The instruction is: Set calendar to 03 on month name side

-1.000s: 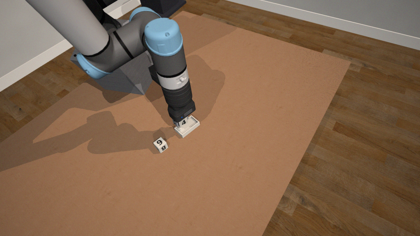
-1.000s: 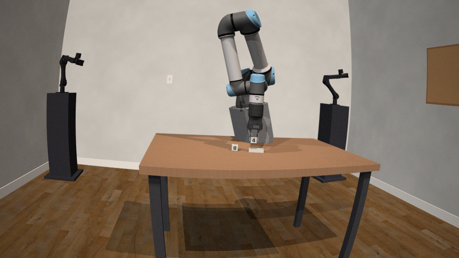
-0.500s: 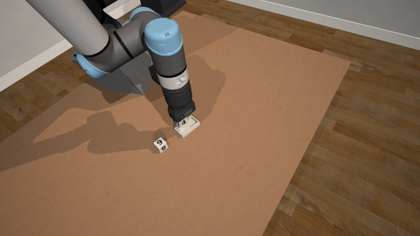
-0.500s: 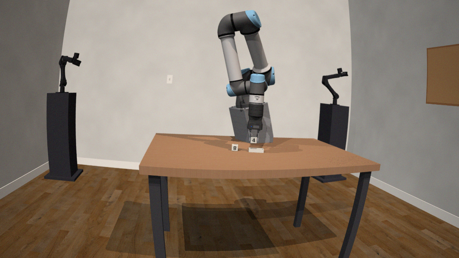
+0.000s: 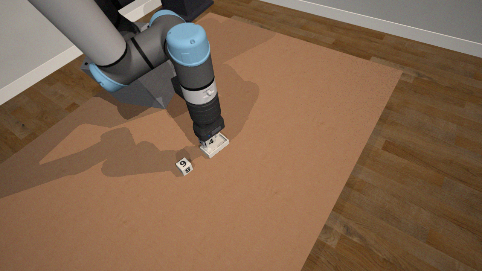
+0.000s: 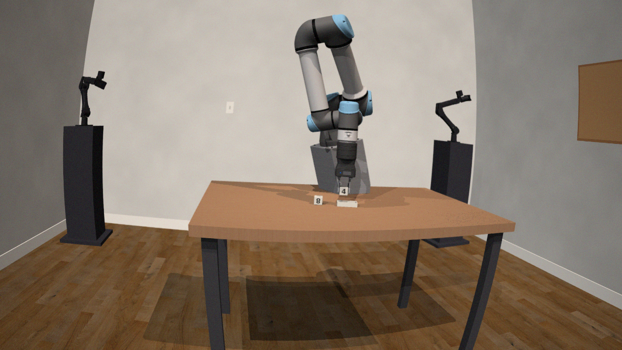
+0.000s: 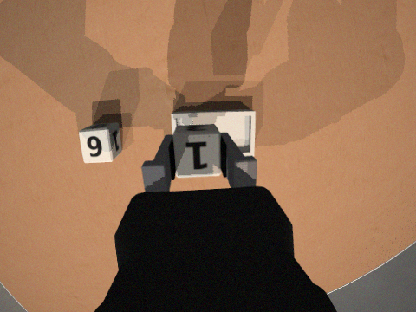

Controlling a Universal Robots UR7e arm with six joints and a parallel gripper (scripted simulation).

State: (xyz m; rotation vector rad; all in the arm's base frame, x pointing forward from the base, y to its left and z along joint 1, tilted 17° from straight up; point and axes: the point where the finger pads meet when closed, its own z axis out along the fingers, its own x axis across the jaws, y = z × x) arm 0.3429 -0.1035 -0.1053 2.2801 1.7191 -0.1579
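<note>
Left: one white cube [image 5: 184, 166] [image 6: 318, 200] [image 7: 99, 146], on the table [image 5: 256, 188] [image 6: 348, 217] [image 7: 52, 208], 9 uppermost (8 on one side), well in from the edges, a gap between it and the tray. Right: one tray [image 5: 219, 150] [image 6: 347, 203] [image 7: 252, 130], flat; its right part offers open room. Above its left part: pincer [image 5: 206, 143] [image 6: 344, 190] [image 7: 197, 146], closed on the second cube [image 5: 211, 141] [image 6: 343, 191] [image 7: 198, 152], marked 4, seemingly clear of the tray's floor.

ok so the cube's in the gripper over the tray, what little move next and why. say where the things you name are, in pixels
I would probably lower the gripper [image 5: 205, 142] [image 6: 344, 187] [image 7: 197, 146] slightly, staying over the same end of the tray [image 5: 210, 155] [image 6: 347, 204] [image 7: 253, 130]: the held cube [image 5: 211, 141] [image 6: 343, 191] [image 7: 198, 156] seems above its floor, and the other end is free for the second cube [image 5: 184, 166] [image 6: 318, 200] [image 7: 95, 146].
</note>
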